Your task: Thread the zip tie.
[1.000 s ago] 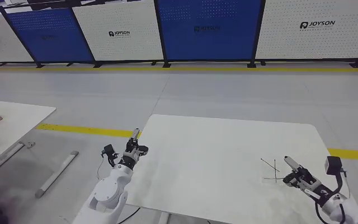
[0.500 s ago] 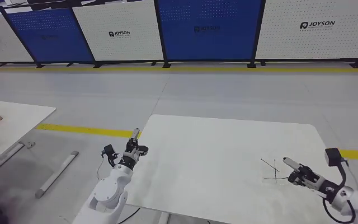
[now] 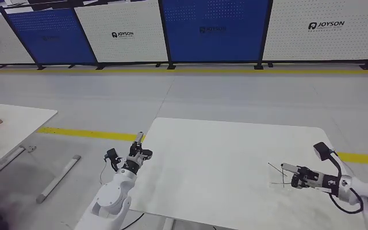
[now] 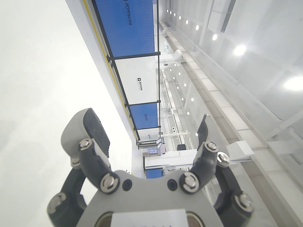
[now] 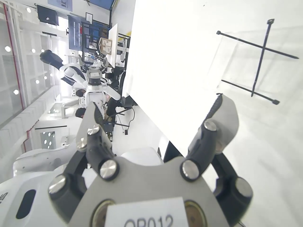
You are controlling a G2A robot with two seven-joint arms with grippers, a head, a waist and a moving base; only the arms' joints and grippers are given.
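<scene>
Three thin black zip ties (image 3: 279,174) lie crossed on the white table (image 3: 224,155) near its right side. In the right wrist view they are the zip ties (image 5: 262,48), flat on the table, two long ones crossed by a third. My right gripper (image 3: 287,169) hovers high just right of them, pointing at them, open and holding nothing; its fingers (image 5: 222,106) stand wide apart. My left gripper (image 3: 138,140) sits at the table's left edge, far from the ties, open with nothing between its fingers (image 4: 95,125).
A second white table (image 3: 20,123) stands off to the left, with a pale bar (image 3: 57,178) on the floor between. Blue and white pegboard panels (image 3: 213,29) line the back. The table surface between the arms is bare.
My right arm has swung its wrist outward and back, and its gripper tip has slid left, closer to the zip ties. The left arm has not moved.
</scene>
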